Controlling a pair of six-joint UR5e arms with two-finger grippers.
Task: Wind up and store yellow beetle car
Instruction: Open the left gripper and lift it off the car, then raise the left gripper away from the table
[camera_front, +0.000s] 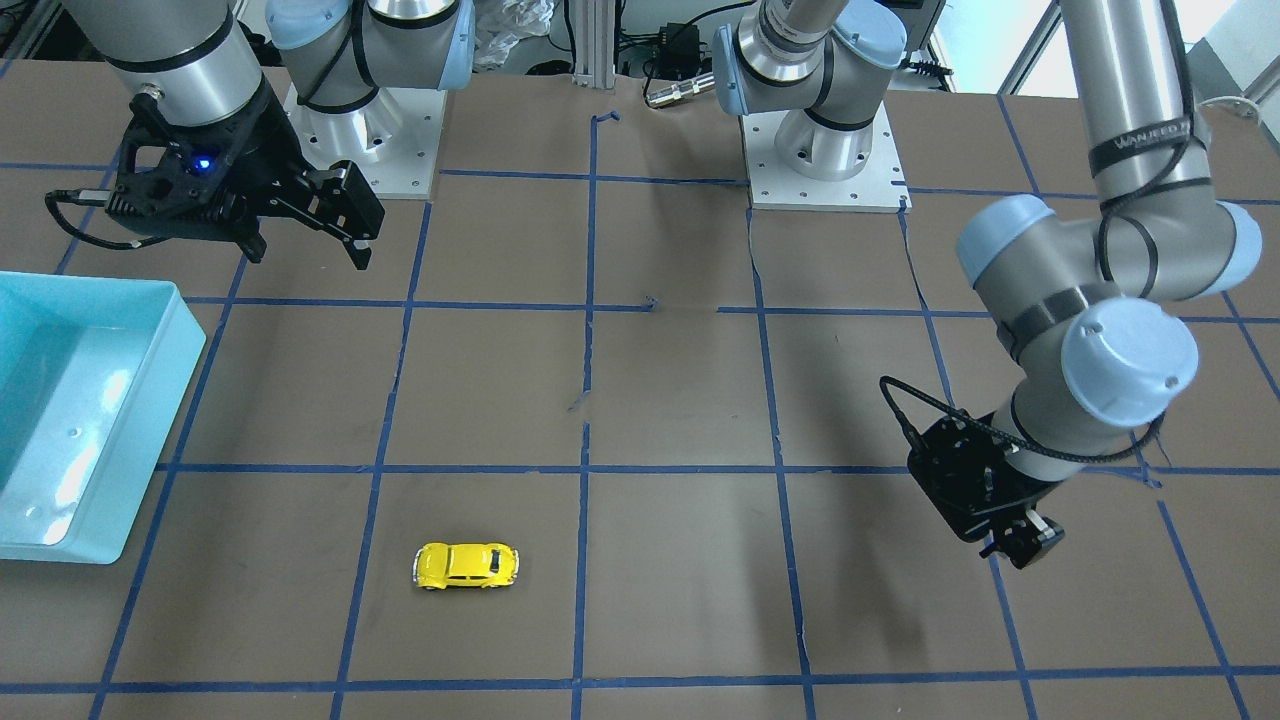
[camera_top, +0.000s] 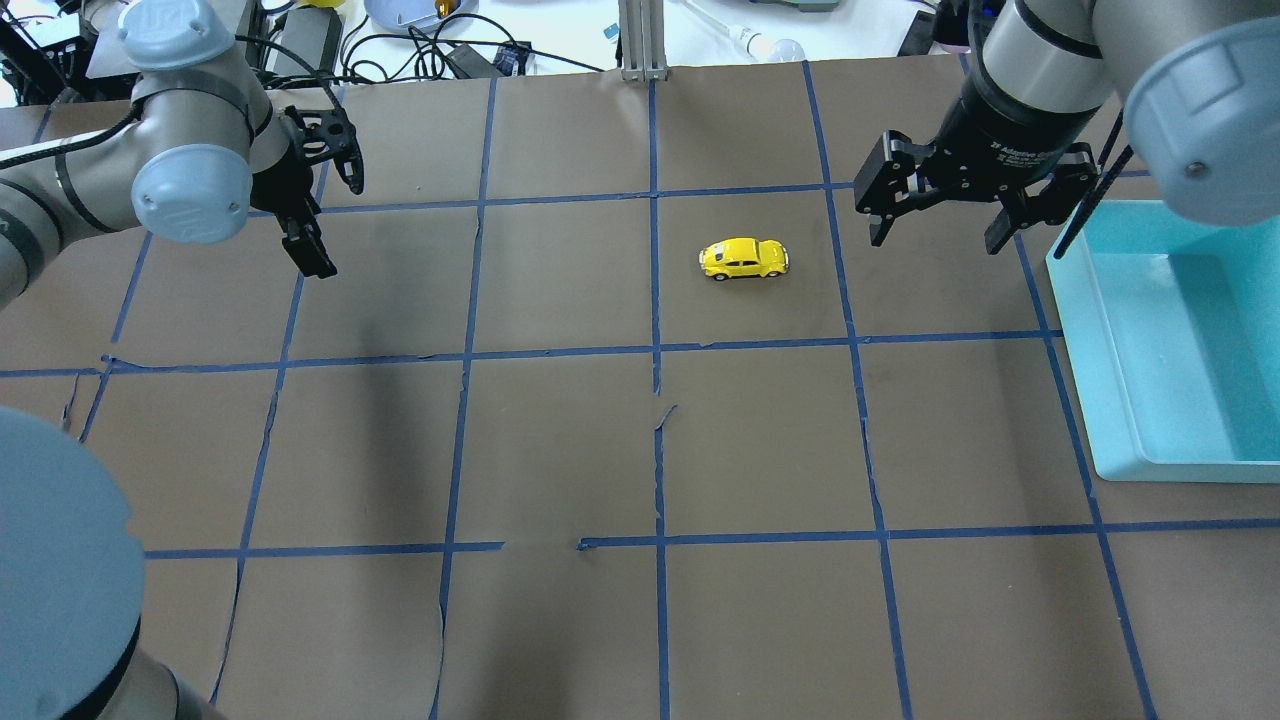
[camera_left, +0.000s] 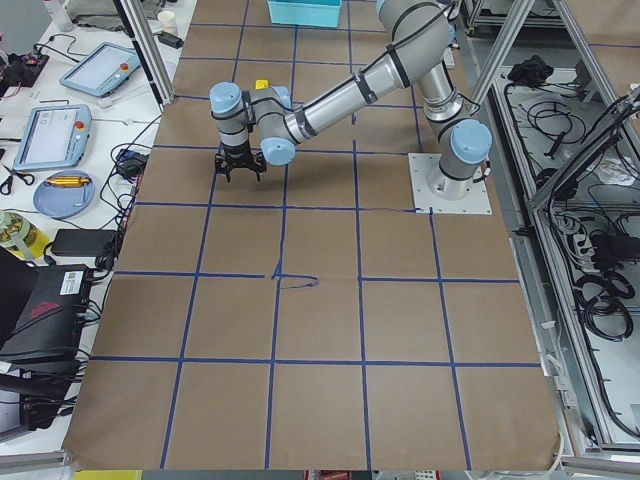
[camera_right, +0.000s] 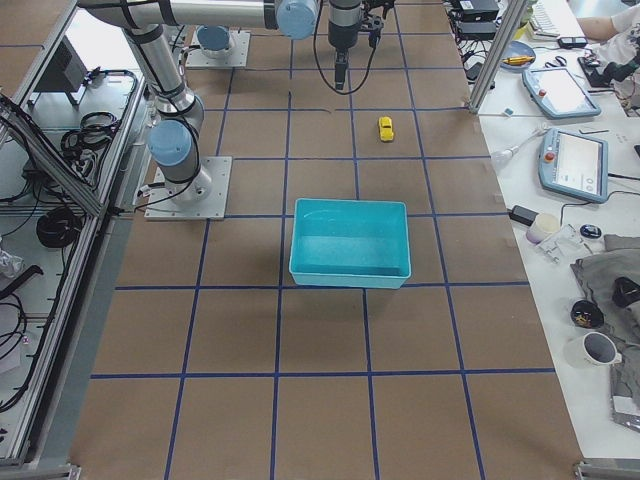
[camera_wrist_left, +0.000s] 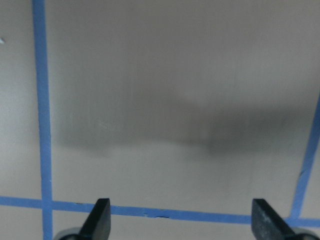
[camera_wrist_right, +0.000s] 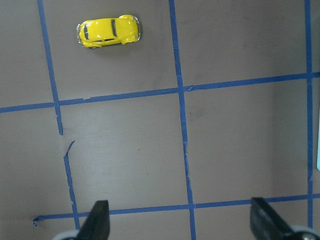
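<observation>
The yellow beetle car (camera_top: 744, 258) stands on its wheels on the brown table, free of both grippers. It also shows in the front view (camera_front: 466, 566), the right wrist view (camera_wrist_right: 107, 31) and the right side view (camera_right: 386, 128). My right gripper (camera_top: 935, 243) is open and empty, above the table between the car and the bin; its fingertips (camera_wrist_right: 99, 221) frame bare table. My left gripper (camera_top: 338, 228) is open and empty, far to the car's left, and its wrist view shows only its fingertips (camera_wrist_left: 100, 220) over table and tape.
A light-blue bin (camera_top: 1090, 330) sits at the table's right edge, next to the right gripper; it also shows in the front view (camera_front: 160, 430) and looks empty. Blue tape lines (camera_top: 655, 350) form a grid on the table. Cables and tablets lie beyond the far edge.
</observation>
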